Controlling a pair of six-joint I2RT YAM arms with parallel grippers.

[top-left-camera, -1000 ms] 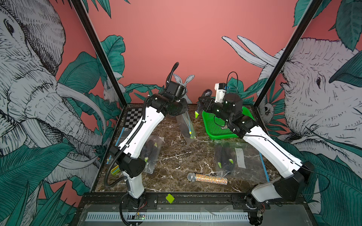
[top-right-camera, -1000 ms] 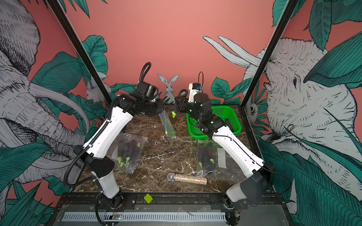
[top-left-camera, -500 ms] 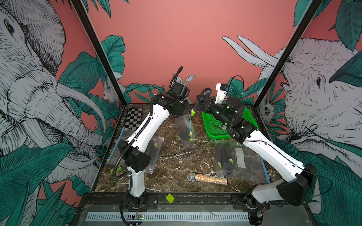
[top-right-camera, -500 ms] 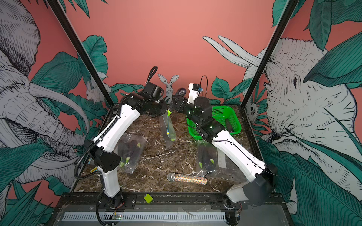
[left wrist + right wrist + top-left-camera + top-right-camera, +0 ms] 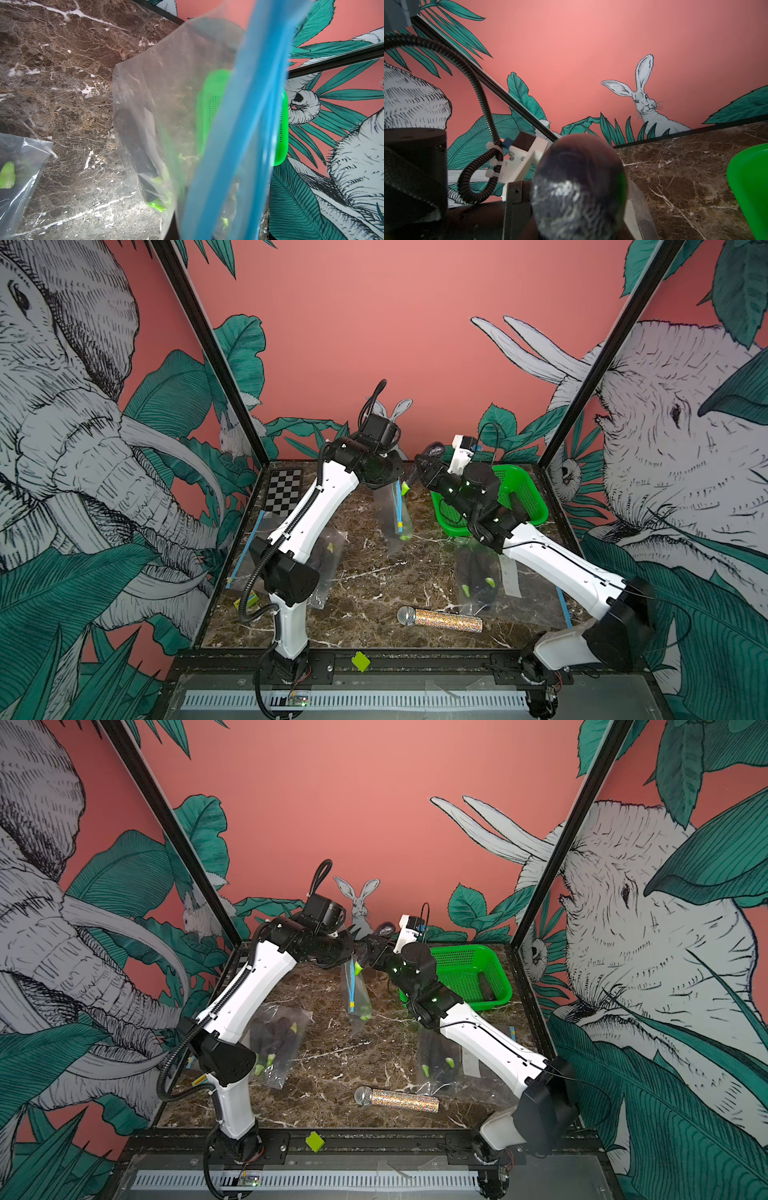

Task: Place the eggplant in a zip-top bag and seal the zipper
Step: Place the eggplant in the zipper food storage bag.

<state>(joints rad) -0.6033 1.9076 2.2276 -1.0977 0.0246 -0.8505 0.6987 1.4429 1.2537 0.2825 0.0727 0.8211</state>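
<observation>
Marble table [image 5: 374, 585], pink mural walls [image 5: 374, 323]; left fingers [image 5: 391, 482] pinch bag [image 5: 395, 516], right fingers [image 5: 419, 472] grip eggplant [image 5: 577, 187]

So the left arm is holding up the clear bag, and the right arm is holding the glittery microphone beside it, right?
Not quite. The left gripper does hold up the clear bag, but the right gripper holds a dark eggplant, seen close in the right wrist view. The microphone lies on the table at the front, in both top views.

Left end effector [image 5: 391, 479] is pinched tight, right end effector [image 5: 417, 473] grips part-spread, both raised, nearly meeting.
</observation>
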